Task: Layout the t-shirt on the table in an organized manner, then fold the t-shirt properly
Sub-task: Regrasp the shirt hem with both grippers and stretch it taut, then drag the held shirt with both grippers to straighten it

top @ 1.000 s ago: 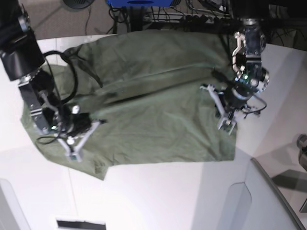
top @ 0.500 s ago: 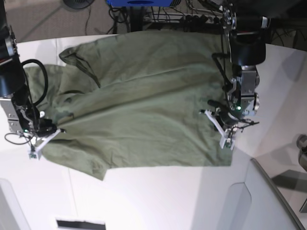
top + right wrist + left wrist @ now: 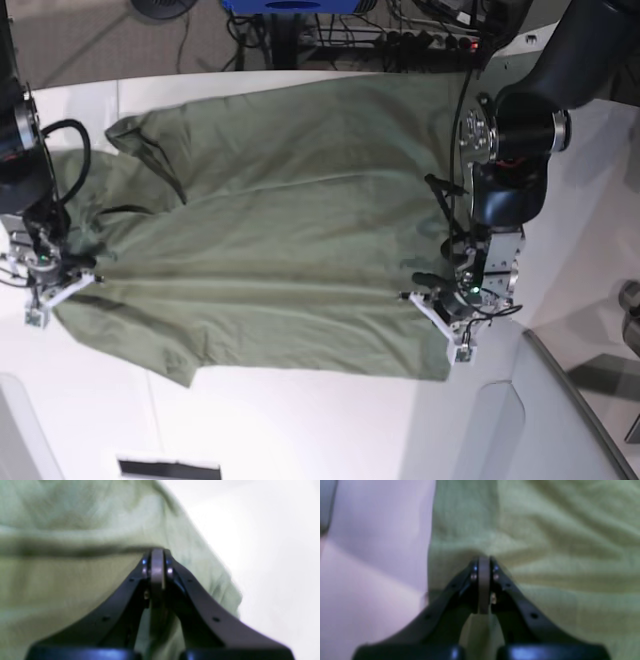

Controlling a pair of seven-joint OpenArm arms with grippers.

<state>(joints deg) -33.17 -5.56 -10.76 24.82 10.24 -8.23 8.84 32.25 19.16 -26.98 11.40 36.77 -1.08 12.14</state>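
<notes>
The olive-green t-shirt (image 3: 280, 220) lies spread wide across the white table (image 3: 300, 430), wrinkled, with a sleeve at the back left. On the right of the base view, my left gripper (image 3: 452, 338) is shut on the t-shirt's front right corner. The left wrist view shows its jaws (image 3: 484, 561) closed, cloth (image 3: 557, 542) bunched at the tips and bare table (image 3: 370, 555) to the left. My right gripper (image 3: 42, 305) is shut on the shirt's left edge. In the right wrist view its closed tips (image 3: 157, 553) pinch a fold of cloth (image 3: 62, 580) beside white table (image 3: 275, 542).
A raised grey-white panel with a dark rim (image 3: 560, 420) fills the front right corner. Cables and a blue object (image 3: 290, 8) lie behind the table's back edge. A small black strip (image 3: 168, 468) sits at the front left.
The left gripper has drawn toward the table's front with the shirt in it. The right gripper swung outward to the left, pulling the cloth wider and flatter.
</notes>
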